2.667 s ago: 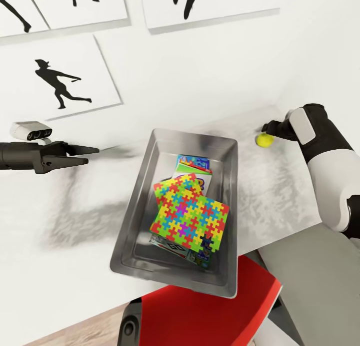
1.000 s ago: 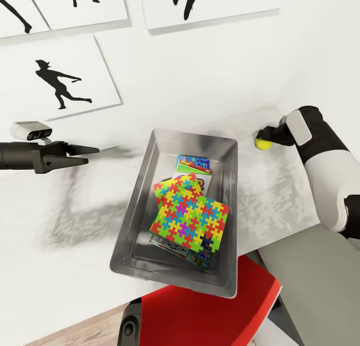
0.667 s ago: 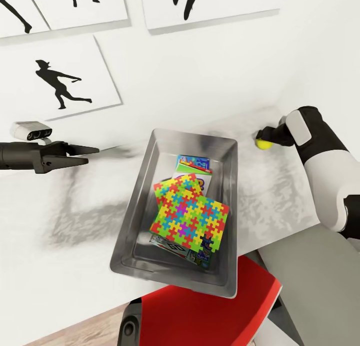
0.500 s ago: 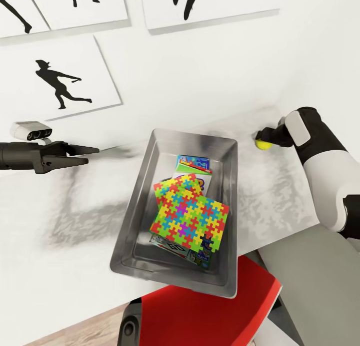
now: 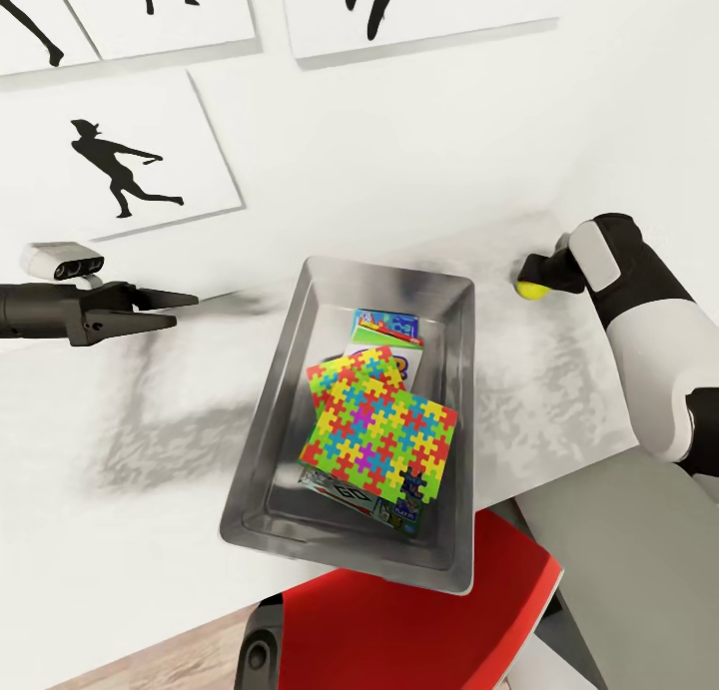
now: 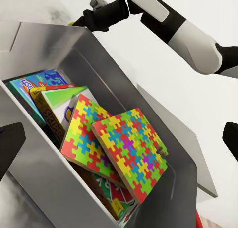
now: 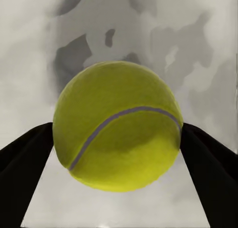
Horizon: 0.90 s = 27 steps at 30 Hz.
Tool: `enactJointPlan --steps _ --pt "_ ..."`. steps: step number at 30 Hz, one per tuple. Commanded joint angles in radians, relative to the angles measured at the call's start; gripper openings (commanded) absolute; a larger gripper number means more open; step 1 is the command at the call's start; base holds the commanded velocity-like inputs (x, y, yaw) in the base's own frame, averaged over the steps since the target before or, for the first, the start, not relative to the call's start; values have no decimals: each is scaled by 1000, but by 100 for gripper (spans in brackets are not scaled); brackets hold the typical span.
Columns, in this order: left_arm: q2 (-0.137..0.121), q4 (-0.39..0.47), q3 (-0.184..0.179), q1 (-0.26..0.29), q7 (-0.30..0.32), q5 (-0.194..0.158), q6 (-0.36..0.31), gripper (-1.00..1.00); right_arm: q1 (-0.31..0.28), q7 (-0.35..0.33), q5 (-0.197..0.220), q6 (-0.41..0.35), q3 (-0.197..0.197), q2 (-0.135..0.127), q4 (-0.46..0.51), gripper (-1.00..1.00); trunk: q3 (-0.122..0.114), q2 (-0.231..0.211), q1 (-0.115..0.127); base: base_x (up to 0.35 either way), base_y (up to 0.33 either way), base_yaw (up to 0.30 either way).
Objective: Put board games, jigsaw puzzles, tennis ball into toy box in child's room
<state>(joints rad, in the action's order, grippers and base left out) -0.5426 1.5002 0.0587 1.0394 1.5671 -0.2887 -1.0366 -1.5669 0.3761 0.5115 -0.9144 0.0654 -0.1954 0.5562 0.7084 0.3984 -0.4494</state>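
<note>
On the table, the toy box held both puzzles over the games. Our right gripper had its jaws clamped on the ball, near the wall. Our left gripper hovered beside the box, jaws apart.

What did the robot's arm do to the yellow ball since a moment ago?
The right gripper came down over the tennis ball, and its fingers now press the ball's two sides in the right wrist view. The ball barely shifted on the table. The left gripper, the toy box and the jigsaw puzzles stayed put.
</note>
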Motion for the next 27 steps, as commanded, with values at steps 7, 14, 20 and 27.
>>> enactJointPlan --steps 7,14,20,27 --pt "0 0 0 1 4 0 -11 100 1 -11 15 1 6 -4 7 -100 1 2 -1 0 0 0" --pt "0 0 0 1 4 0 -11 100 1 -21 15 2 8 -5 12 -100 1 2 -1 0 0 0" --pt "0 0 0 1 4 0 -11 100 1 -22 15 1 4 -6 13 -100 -5 2 -1 0 0 0" --pt "0 0 0 1 4 0 -11 100 1 -21 15 0 1 -7 17 -100 -16 2 -1 0 0 0"
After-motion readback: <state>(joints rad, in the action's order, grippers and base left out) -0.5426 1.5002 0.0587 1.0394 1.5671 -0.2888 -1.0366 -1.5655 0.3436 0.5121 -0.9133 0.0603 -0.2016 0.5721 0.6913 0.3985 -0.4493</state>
